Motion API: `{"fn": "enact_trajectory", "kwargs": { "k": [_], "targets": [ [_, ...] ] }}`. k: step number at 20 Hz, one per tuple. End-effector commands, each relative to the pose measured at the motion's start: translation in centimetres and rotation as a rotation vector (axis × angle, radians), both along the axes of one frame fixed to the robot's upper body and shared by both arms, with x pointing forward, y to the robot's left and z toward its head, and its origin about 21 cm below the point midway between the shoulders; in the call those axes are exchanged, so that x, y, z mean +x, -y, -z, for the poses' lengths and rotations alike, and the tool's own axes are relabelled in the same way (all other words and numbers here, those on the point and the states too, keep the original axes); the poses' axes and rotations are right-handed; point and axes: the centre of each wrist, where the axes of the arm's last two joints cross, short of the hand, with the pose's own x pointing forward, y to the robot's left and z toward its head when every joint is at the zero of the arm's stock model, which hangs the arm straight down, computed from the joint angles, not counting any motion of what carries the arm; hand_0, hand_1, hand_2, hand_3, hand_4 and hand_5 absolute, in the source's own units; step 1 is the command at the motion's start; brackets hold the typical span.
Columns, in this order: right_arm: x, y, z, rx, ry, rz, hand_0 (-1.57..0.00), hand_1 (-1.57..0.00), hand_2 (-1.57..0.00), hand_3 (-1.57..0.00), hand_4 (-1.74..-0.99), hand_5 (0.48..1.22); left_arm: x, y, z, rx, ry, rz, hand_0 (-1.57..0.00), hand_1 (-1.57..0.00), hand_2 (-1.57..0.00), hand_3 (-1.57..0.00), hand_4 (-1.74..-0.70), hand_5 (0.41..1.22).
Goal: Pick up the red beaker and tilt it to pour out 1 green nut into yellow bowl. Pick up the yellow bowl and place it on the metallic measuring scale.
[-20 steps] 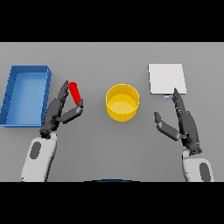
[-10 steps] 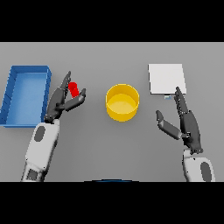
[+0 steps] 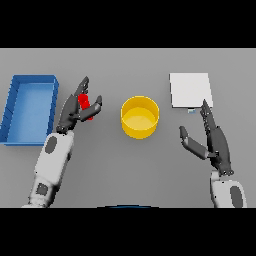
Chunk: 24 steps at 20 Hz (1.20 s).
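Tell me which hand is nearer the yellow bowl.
Left. The left hand, open around the red beaker, is just left of the yellow bowl; the right hand sits farther off, lower right.

The left hand (image 3: 75,111) fingers (image 3: 81,88) hide part of the red beaker (image 3: 84,103).

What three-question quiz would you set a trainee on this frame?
1. True or false: the left hand is closed round the red beaker.
2. What lies between the beaker and the measuring scale? A) blue bin B) yellow bowl C) nothing
3. Complete: the right hand is open, holding ____.

Key: 1 false. 2 B, the yellow bowl. 3 nothing.
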Motion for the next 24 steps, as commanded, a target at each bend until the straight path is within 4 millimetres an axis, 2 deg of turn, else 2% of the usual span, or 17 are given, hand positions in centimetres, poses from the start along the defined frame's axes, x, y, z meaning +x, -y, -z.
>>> {"fn": "enact_trajectory", "kwargs": {
  "k": [1, 2, 4, 6, 8, 12, 17, 18, 21, 24],
  "targets": [
    [0.0, 0.4, -0.2, 0.004, 0.009, -0.003, 0.0, 0.0, 0.0, 0.0, -1.289, 0.684, 0.1, 0.4, -0.2, -0.017, -0.001, -0.012, -0.25, -0.28, -0.31, -0.22, -1.44, 0.795],
    [-0.3, 0.3, -0.1, 0.001, 0.013, -0.016, 0.0, 0.0, 0.0, 0.0, -1.286, 0.685, 0.1, 1.0, -0.1, -0.027, -0.007, -0.021, -0.46, -0.48, -0.5, -0.49, -1.44, 0.881],
    [-0.2, 0.1, -0.2, 0.006, 0.005, -0.008, 0.0, 0.0, 0.0, 0.0, -1.283, 0.683, 0.3, 0.9, 0.1, 0.015, -0.006, -0.057, -0.86, -0.87, -0.89, -0.88, -1.44, 1.003],
    [-0.2, -0.1, -0.1, 0.008, -0.006, -0.013, 0.0, 0.0, 0.0, 0.0, -1.29, 0.684, 0.4, 1.5, 0.3, 0.03, 0.033, -0.053, -1.12, -1.13, -1.13, -1.13, -1.44, 1.082],
    [0.2, -0.1, 0.0, 0.009, 0.004, -0.007, 0.0, 0.0, 0.0, 0.0, -1.293, 0.682, 0.4, 1.6, 0.6, 0.018, 0.044, -0.051, -1.28, -1.29, -1.29, -1.29, -1.45, 1.132],
    [0.3, -0.5, 0.0, 0.007, 0.019, -0.031, 0.0, 0.0, 0.0, 0.0, -1.288, 0.679, 0.2, 1.8, 0.0, -0.008, 0.09, -0.065, -1.45, -1.45, -1.46, -1.45, -1.62, 1.117],
    [0.4, -0.8, 0.0, -0.011, 0.02, -0.031, 0.0, 0.0, 0.0, 0.0, -1.258, 0.669, 0.5, 1.7, -2.2, 0.006, 0.181, -0.068, -1.53, -1.53, -1.53, -1.53, -1.7, 1.098],
    [0.5, -0.5, 0.0, -0.017, 0.018, -0.025, 0.0, 0.0, 0.0, 0.0, -1.255, 0.672, 0.7, 1.6, -3.1, 0.023, 0.194, -0.065, -1.54, -1.54, -1.54, -1.54, -1.71, 1.097],
    [0.4, -1.0, 0.4, -0.031, 0.035, -0.022, 0.0, 0.0, 0.0, 0.0, -1.249, 0.679, 0.8, 2.5, -5.9, 0.144, 0.236, -0.007, -1.55, -1.56, -1.56, -1.56, -1.72, 1.107],
    [0.2, -1.0, 0.1, -0.054, 0.042, -0.015, 0.0, 0.0, 0.0, 0.0, -1.243, 0.691, 1.2, 2.7, -7.7, 0.366, 0.244, 0.112, -1.56, -1.56, -1.56, -1.56, -1.73, 1.121]
  ]
}}
